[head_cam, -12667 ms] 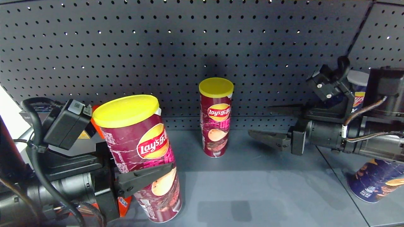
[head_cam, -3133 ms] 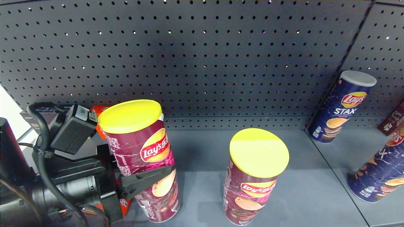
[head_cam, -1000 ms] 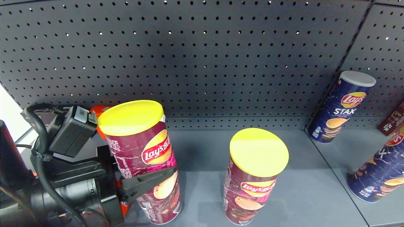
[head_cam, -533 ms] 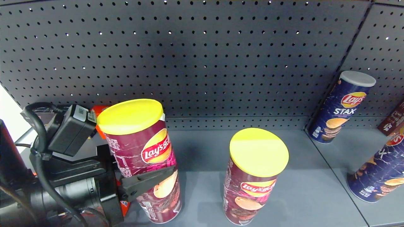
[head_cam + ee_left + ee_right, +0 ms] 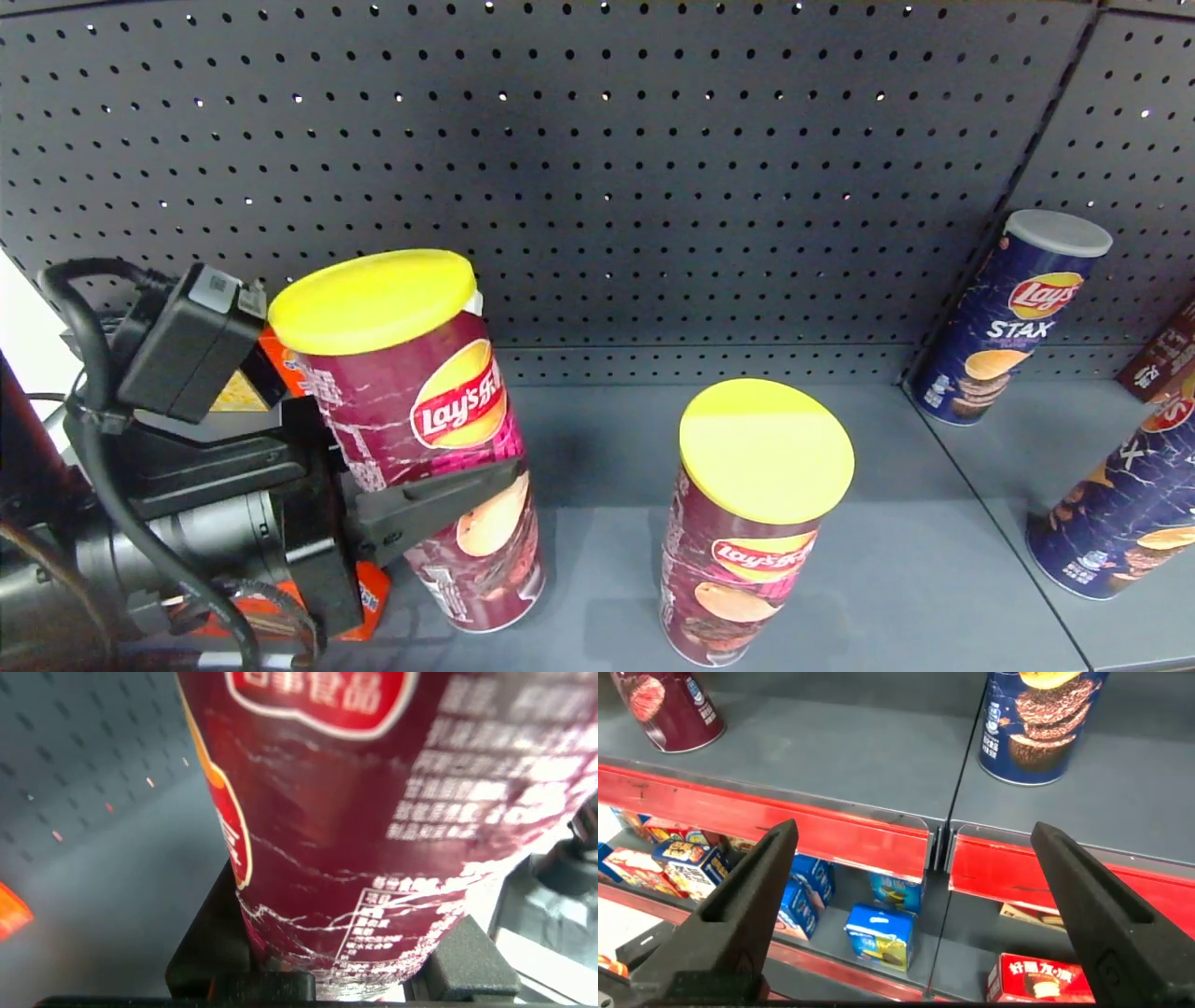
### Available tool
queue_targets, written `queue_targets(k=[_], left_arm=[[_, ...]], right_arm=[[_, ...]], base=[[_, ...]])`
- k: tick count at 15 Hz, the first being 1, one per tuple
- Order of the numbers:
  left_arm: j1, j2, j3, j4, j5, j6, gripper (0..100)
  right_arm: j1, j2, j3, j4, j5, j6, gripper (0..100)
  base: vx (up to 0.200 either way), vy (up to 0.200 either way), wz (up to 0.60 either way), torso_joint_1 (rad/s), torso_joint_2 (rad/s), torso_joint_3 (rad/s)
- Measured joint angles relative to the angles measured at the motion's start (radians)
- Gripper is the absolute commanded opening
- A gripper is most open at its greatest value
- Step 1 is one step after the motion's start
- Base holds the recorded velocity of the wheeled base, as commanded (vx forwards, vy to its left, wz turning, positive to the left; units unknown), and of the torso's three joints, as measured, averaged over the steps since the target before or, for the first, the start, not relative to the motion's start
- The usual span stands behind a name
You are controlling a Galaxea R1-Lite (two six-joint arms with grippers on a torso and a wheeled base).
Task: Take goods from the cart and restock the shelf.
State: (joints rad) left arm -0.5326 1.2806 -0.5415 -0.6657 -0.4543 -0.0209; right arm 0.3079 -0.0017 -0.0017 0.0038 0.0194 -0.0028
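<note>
A: Item one, as we log it?

B: Maroon cylindrical chip can with a yellow plastic lid [image 5: 411,439], held at the left end of the grey metal shelf [image 5: 915,579]. The left claw [image 5: 448,485] is closed round its lower half, one finger across the front and the other behind. From the left wrist view, the can [image 5: 355,812] sits tight between the two dark fingers [image 5: 220,952]. We cannot tell whether its base touches the shelf.

A: What do we list around it?

B: Item two, a second maroon can with a yellow lid [image 5: 747,523], upright on the shelf to the right of the held one, with a clear gap between them. Item three, an orange carton [image 5: 275,359], just beside the left claw on its far side, partly hidden by it. Item four, a dark blue can with a grey lid [image 5: 1008,317], upright against the dark perforated back panel [image 5: 597,168] in the next bay. Item five, another dark blue can [image 5: 1120,532], nearer the front, cut off by the edge.

A: And the other arm?

B: The right claw [image 5: 920,905] is spread wide with nothing in it, in front of the red shelf-edge strip [image 5: 859,840]. Blue packets [image 5: 878,938] and a red box [image 5: 1036,980] lie on the shelf below.
</note>
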Motion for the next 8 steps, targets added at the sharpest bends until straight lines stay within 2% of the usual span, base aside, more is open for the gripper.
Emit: queue_targets(k=[4, 7, 8], left_arm=[[0.033, 0.044, -0.115, 0.002, -0.001, 0.014, 0], [0.06, 0.105, -0.2, 0.029, -0.002, 0.053, 0], [0.061, 0.121, -0.215, 0.041, -0.03, 0.057, 0]], right_arm=[[0.0, 0.0, 0.0, 0.0, 0.0, 0.0, 100], [0.0, 0.0, 0.0, 0.0, 0.0, 0.0, 100], [0.0, 0.0, 0.0, 0.0, 0.0, 0.0, 100]], base=[[0.0, 0.0, 0.0, 0.0, 0.0, 0.0], [0.0, 0.0, 0.0, 0.0, 0.0, 0.0], [0.0, 0.0, 0.0, 0.0, 0.0, 0.0]])
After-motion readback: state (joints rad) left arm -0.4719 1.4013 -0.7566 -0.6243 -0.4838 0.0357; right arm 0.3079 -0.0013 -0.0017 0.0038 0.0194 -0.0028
